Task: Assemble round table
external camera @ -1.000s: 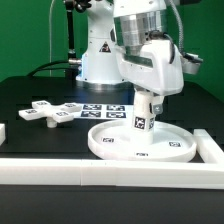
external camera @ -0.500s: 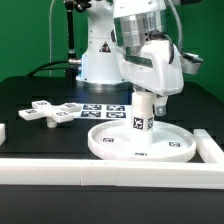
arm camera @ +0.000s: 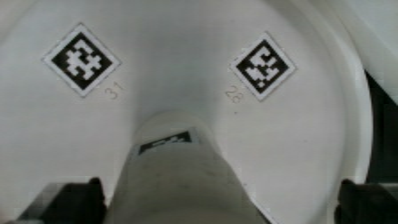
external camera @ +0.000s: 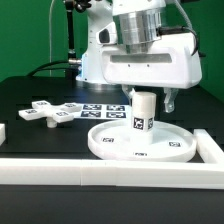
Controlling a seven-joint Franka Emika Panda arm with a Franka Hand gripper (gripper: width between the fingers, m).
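On the black bench (external camera: pixel 30 90), the short thick white plastic cylinder (external camera: pixel 143 115) stands upright at the centre of the large round rimmed white disc (external camera: pixel 108 148), lower middle of frame. Our hand (external camera: pixel 147 97) straddles its top, fingers spread, gripping nothing. We judge the white cross-shaped piece (external camera: pixel 52 112), mid-left, not yet fitted.

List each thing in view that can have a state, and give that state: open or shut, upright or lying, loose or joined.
round disc: lying flat on the table, rim up.
cylinder: upright at the disc's middle; whether it is fastened cannot be told.
cross-shaped piece: lying flat, loose, apart from the disc.
pincer: open, straddling the cylinder.
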